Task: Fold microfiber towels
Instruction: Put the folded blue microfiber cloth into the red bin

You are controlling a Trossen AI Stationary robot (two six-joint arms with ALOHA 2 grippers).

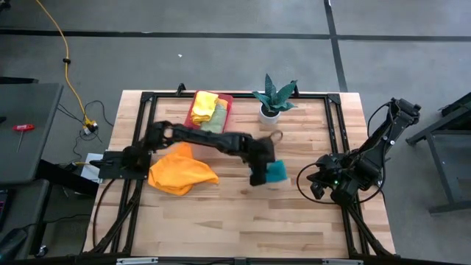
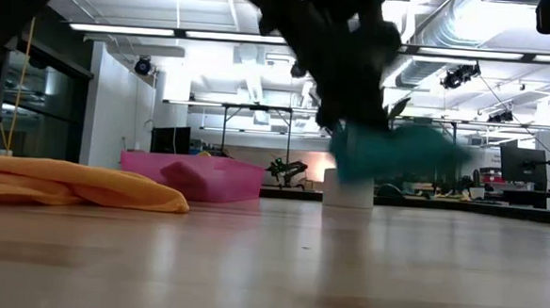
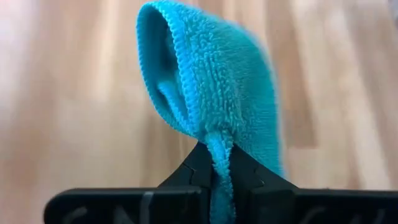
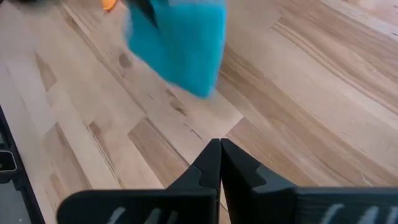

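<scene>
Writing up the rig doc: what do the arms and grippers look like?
Both arms are black, jointed links. Left gripper and right gripper: two flat matte-black fingers tapering to a point, on a black crossbar. Black cable loops beside the right arm's base, where a small green light shows.

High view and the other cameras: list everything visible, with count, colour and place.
Soft teal microfiber towel: one, teal, pinched and lifted off the table at centre.
Crumpled orange microfiber towel: one, orange, lying left of centre.
Folded yellow microfiber towel: one, yellow, in the tray.
Light green microfiber towel: one, pale green, in the tray beside the yellow one.
Pink rectangular plastic tray: one, pink, far edge.
Potted plant in white pot: one, green, right of the tray.
Wooden table: one, light wood.
Left end effector: shut on the teal towel.
Right end effector: shut, empty, at the right side.
</scene>
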